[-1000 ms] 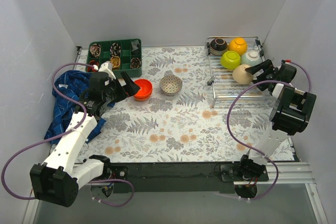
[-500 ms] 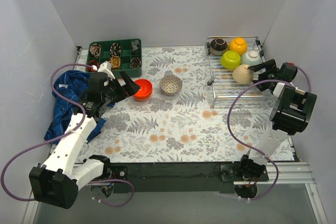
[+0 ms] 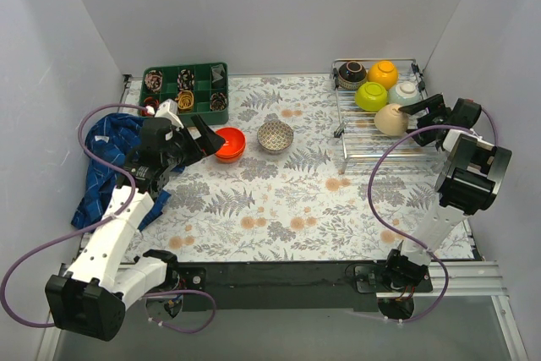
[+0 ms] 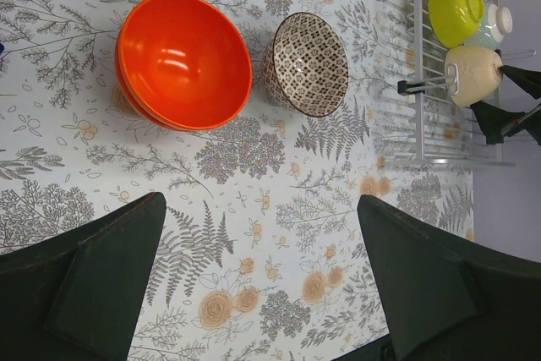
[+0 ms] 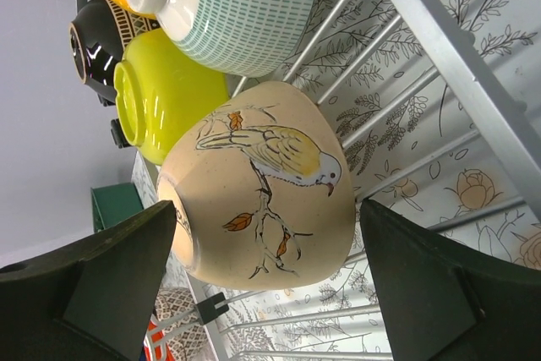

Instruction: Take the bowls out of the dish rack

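**Five bowls on the rack, both grippers empty**

The left gripper [image 4: 260, 200] hangs over the floral mat [image 3: 279, 200] with its jaws spread wide and nothing between them. Just ahead of its fingers and a little to their left sit the two stacked red-orange bowls [image 4: 183, 58], upright on the mat. The white patterned bowl [image 4: 308, 63] stands just beside them, ahead and slightly right of the gap. Neither touches the gripper. Off to this hand's left lies the green tray [image 3: 185, 90], and a blue cloth [image 3: 106, 166] is heaped behind it beside the arm. A broad run of bare mat opens to its right, as far as the dish rack [image 3: 376, 143].

The right gripper [image 3: 420, 116] is also parted wide and grasps nothing. It reaches over the rack's right side, close to the right wall [image 3: 507, 57]. The beige bowl [image 5: 262, 200], lying on its side on the bars with a painted bird showing, fills the space just ahead of the open fingertips. Whether either finger touches it cannot be told. Beyond it, farther from the fingers, the lime green bowl [image 5: 165, 107] and pale mint bowl [image 5: 245, 6] crowd close. The yellow-orange bowl [image 3: 383, 73] and dark brown bowl [image 3: 352, 73] sit at the rack's far end. On this hand's near side the bars are bare out to the low rim.
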### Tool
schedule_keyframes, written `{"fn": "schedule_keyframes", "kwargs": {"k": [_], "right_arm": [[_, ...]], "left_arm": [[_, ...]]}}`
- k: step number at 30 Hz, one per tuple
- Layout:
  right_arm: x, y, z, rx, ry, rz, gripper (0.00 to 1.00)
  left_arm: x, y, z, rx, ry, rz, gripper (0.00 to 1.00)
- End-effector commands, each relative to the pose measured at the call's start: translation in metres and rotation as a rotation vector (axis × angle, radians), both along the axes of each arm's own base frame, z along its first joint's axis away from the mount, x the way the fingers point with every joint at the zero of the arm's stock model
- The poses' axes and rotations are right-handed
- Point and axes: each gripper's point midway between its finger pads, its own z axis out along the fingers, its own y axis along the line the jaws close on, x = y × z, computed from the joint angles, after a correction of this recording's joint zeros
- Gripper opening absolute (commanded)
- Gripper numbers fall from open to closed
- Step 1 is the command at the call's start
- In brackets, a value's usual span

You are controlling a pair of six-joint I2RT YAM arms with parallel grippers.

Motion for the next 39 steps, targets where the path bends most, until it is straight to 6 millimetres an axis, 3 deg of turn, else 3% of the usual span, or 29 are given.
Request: {"fn": "schedule_keyframes", "kwargs": {"k": [1, 11, 17, 27, 39], "right_arm": [[-0.023, 0.016, -0.039, 0.068, 0.139, 0.075, 0.98], [-0.024, 0.022, -0.039, 0.075, 0.121, 0.128, 0.95], [-0.022, 0.026, -0.023, 0.082, 0.076, 0.16, 0.75], [-0.021, 0.028, 0.015, 0.024, -0.019, 0.197, 0.29], [-0.032, 0.035, 0.043, -0.081, -0.087, 0.282, 0.08]], "left_arm": [[-0.005, 0.0, 0.011, -0.009, -0.027, 0.0, 0.98], [-0.011, 0.001, 0.015, -0.015, -0.034, 0.003, 0.98], [-0.016, 0.002, 0.016, -0.024, -0.027, 0.007, 0.98], [-0.019, 0.003, 0.017, -0.019, -0.032, 0.008, 0.98], [-0.022, 0.004, 0.013, -0.006, -0.03, -0.006, 0.98]]}}
